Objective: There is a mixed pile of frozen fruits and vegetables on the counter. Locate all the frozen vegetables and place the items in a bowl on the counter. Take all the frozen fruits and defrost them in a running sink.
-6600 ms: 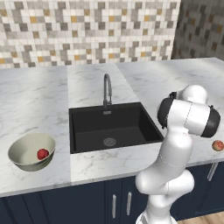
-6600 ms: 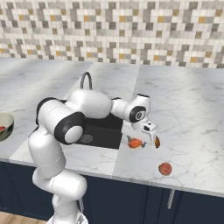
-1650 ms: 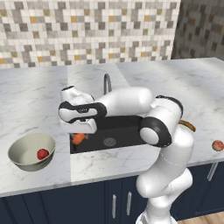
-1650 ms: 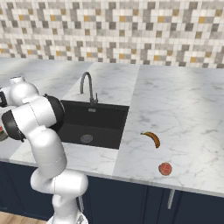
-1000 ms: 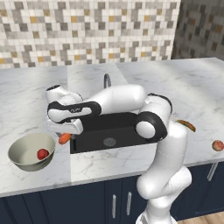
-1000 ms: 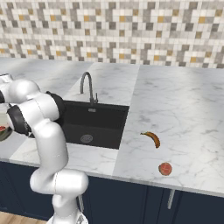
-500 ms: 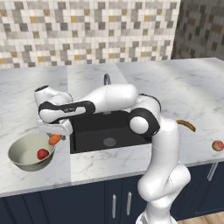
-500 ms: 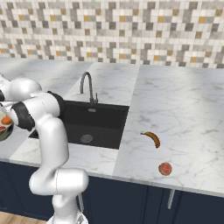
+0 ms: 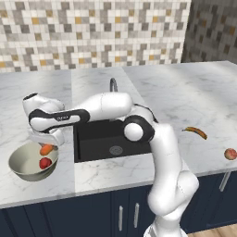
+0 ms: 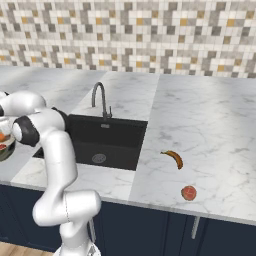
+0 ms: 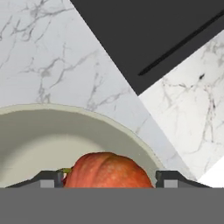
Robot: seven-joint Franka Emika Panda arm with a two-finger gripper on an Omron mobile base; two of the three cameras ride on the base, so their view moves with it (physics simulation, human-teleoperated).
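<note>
Over the left end of the counter (image 9: 97, 173), the claw (image 9: 46, 144) hangs just above the bowl (image 9: 21, 170), its fingertips (image 11: 49, 178) set either side of the orange vegetable, which sits between them with the bowl's pale inside directly below it in the hand view. Whether the jaws are pinching the vegetable or have just let go I cannot tell; they stand wide enough to span it. The red tomato (image 9: 45, 163) already lies in the bowl, on the near side of the orange vegetable. What matters for the coming move, I judge, is that the orange vegetable is straight above the bowl's hollow, inside its rim, so a release would drop it in. Left of the sink (image 9: 109, 139) is all this; the banana (image 10: 173, 158) and the apple (image 10: 188, 192) lie far off on the right stretch of counter, the apple nearer the front edge.
</note>
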